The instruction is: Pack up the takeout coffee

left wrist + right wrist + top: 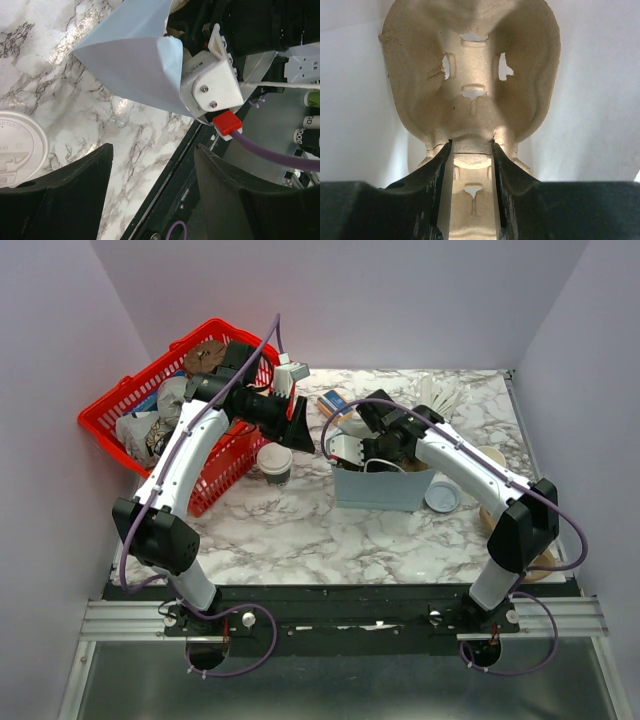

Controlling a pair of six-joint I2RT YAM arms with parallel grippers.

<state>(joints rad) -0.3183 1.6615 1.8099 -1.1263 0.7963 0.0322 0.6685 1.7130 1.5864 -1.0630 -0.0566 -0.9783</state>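
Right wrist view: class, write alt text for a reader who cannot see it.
Dark jaws of the right gripper pinch the centre rib of a tan pulp cup carrier, which sits inside a white bag.

Red plastic basket (120, 410) sat far left on the marble table (300, 530), on my left side, stuffed with wrapped bundles (140, 432) and a brown round item (205, 357) on top. Pale blue paper bag (385, 490) stood open mid-table. Inside it I saw a tan pulp carrier (470, 75), slots cut through, white bag walls either side. Flat grey lid disc (441, 497) lay just right of the bag. Cream cup (492, 456) was near that, partly hidden. White cutlery pile (445, 392) lay at the back. Blue-white packet (336, 402) sat behind the bag, label unreadable.
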